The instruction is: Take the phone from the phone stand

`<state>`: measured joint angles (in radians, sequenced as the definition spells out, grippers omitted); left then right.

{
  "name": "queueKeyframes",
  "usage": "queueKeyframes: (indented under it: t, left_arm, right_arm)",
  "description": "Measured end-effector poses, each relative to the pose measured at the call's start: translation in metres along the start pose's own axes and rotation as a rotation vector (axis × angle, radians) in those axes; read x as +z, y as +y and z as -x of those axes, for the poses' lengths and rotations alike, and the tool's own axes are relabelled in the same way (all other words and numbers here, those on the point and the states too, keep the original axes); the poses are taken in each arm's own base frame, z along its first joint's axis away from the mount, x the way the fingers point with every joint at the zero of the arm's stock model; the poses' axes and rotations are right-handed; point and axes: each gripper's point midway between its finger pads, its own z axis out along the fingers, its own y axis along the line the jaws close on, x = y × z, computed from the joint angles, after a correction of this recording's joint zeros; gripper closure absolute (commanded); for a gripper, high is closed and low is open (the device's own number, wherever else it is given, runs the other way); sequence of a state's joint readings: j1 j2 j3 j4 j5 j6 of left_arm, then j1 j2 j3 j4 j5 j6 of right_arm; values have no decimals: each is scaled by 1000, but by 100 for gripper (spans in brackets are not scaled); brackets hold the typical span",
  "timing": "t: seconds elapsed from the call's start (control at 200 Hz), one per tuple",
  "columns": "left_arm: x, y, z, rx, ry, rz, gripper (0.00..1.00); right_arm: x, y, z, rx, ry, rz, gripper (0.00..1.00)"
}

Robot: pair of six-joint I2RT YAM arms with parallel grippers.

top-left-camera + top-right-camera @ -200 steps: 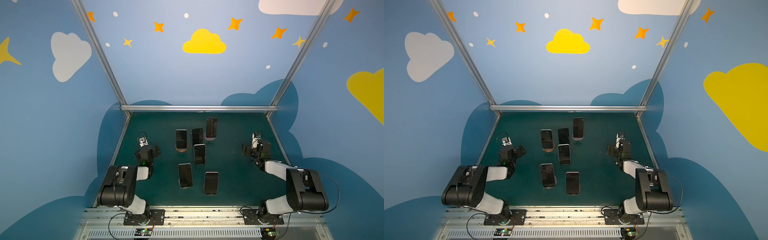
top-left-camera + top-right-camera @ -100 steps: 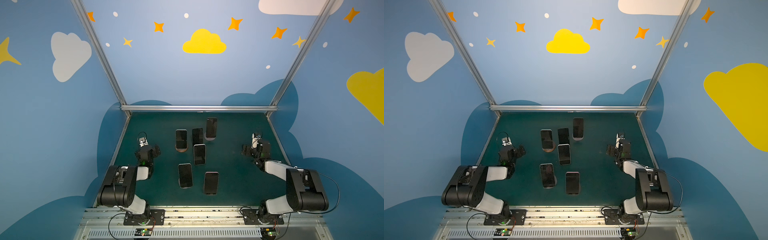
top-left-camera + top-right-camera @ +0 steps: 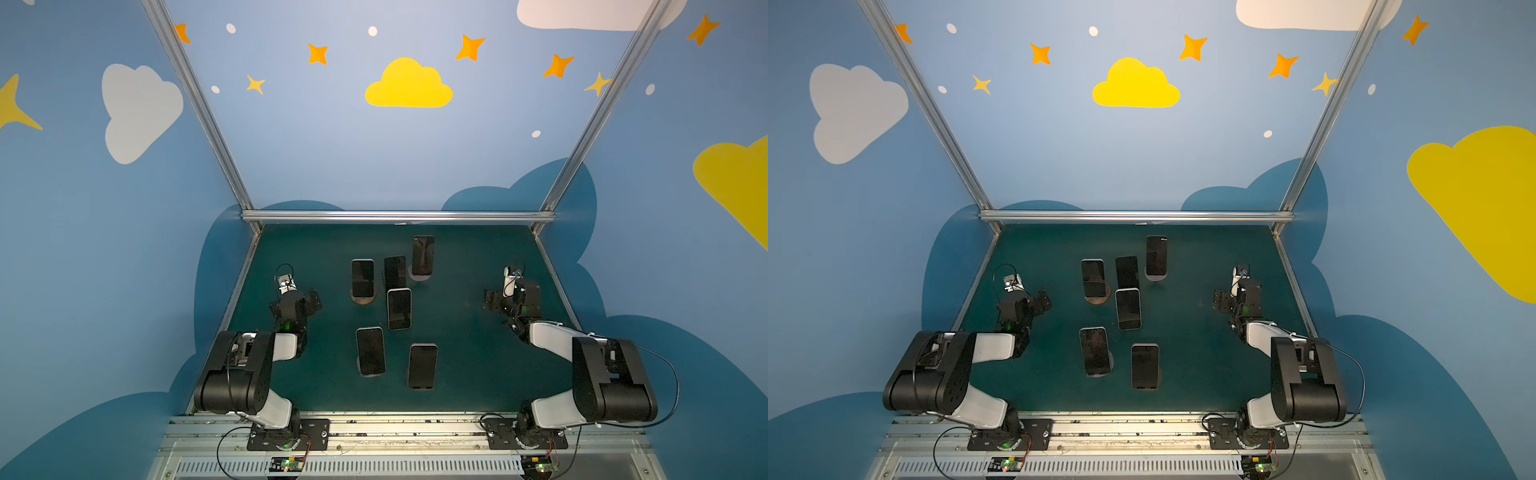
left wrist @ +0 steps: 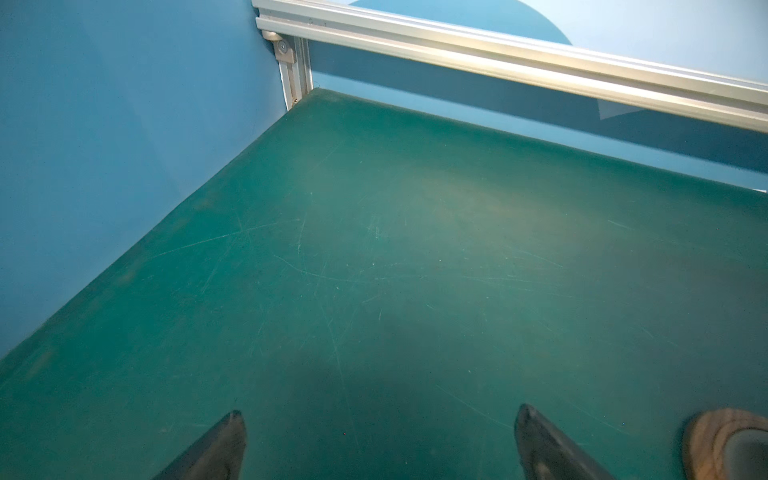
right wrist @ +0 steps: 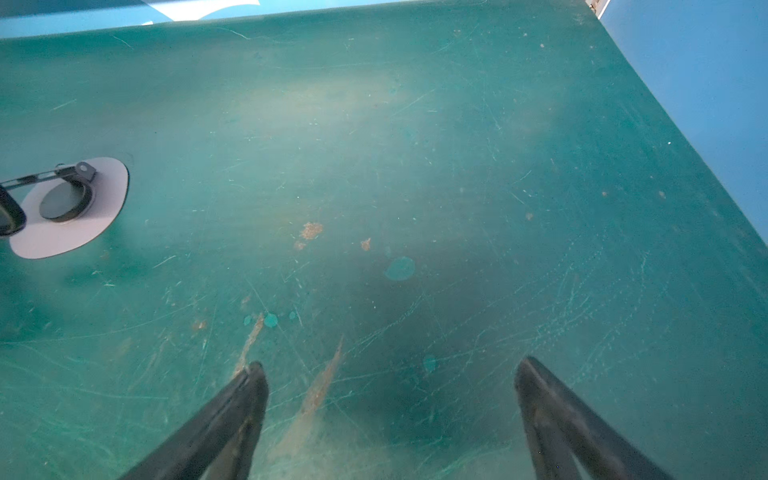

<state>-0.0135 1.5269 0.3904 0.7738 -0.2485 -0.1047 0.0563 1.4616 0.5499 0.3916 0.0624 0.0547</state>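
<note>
- Wrapping around everything are the blue walls [image 3: 374, 166], painted with clouds and stars.
- The green table [image 3: 478, 374] lies flat below them. It is scratched and a bit stained.
- The left arm [image 3: 241, 374] sits folded by the left edge of the table. The right arm [image 3: 602, 382] sits folded by the right edge.
- Six phones stand up in the middle of the table, between the two arms and well apart from both. All their screens are dark.
- The far phone [image 3: 423, 254] is at the back, on a grey round stand [image 5: 104, 195].
- The wood-stand phone [image 3: 362, 277] sits on a brown wooden stand [image 3: 364, 297], on the left arm's side of the group.
- The dark phone [image 3: 395, 270] is in the middle, with the white-edged phone [image 3: 399, 308] just in front of it.
- The front left phone [image 3: 370, 351] and the pink-edged phone [image 3: 422, 365] are closest to the arm bases. Their stands are mostly hidden behind them.
- The left gripper [image 4: 380, 415] has its fingers spread wide with nothing between them. It points at bare table, and the wooden stand shows at the edge of its wrist view.
- The right gripper [image 5: 390, 365] also has its fingers spread wide and holds nothing. Only bare table lies between them.
</note>
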Motion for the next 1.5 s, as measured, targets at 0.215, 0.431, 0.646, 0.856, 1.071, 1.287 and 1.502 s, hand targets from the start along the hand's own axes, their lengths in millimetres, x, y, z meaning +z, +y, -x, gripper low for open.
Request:
queueKeyframes:
  t: [0.215,0.431,0.646,0.856,1.071,1.287,1.502]
  left_arm:
    - [0,0,0,0,0,0,0]
    - [0,0,0,0,0,0,0]
    - [0,0,0,0,0,0,0]
    - [0,0,0,0,0,0,0]
    - [0,0,0,0,0,0,0]
    - [0,0,0,0,0,0,0]
    - [0,0,0,0,0,0,0]
  right_arm:
    - [0,0,0,-2,0,0,7]
    - [0,0,0,-3,0,1,7]
    - [0,0,0,-2,0,4,7]
    - [0,0,0,-1,0,5,7]
    - [0,2,0,-1,1,13,7]
    - [0,1,0,7,2,28,7]
    - [0,1,0,-1,0,6,7]
